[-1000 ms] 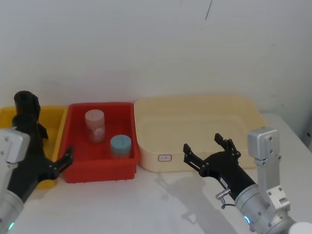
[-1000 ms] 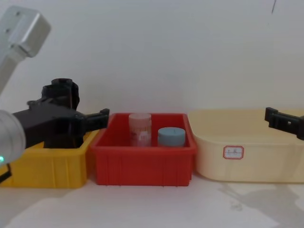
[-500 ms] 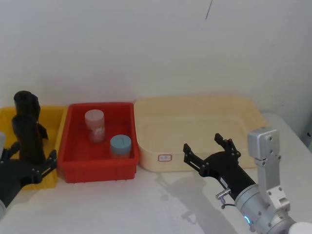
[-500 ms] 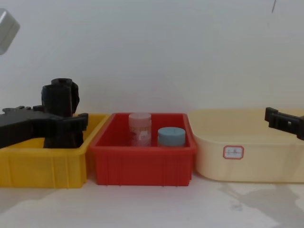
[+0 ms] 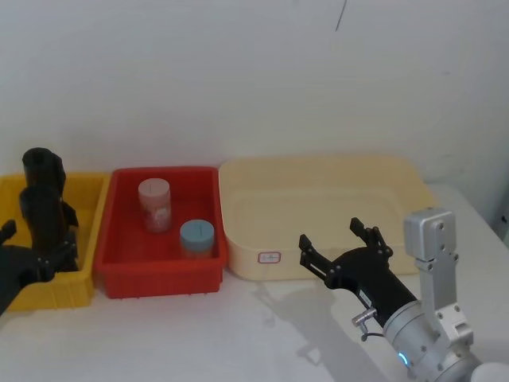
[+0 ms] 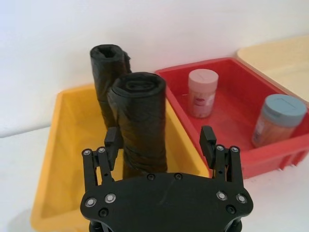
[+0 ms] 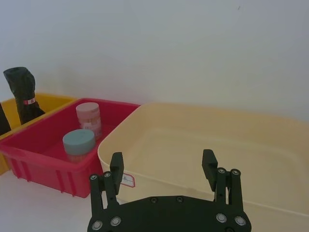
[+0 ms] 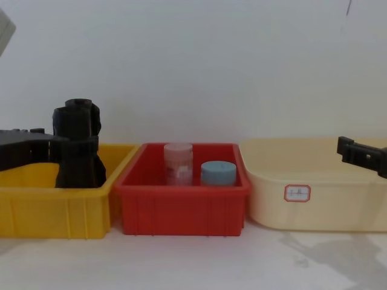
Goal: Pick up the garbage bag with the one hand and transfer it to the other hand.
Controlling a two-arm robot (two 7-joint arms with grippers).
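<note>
The left tool (image 6: 160, 137) gaped wide and empty, lined up on the garbage bag (image 6: 140, 111). Better to ease deeper and squeeze mid-roll, clear of the other roll (image 6: 106, 67). The right tool (image 7: 163, 166) hung open, empty.

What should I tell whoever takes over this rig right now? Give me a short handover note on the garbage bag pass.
The left gripper is open, with a finger on either side of the garbage bag, not closed on it.
The right gripper is open and empty, hovering above the table in front of the cream bin.
The garbage bag stands upright in the yellow bin, with a second black roll behind it.
Done: the left gripper is lined up on the bag.
Left: close on it, lift it out, and pass it to the right gripper.
</note>
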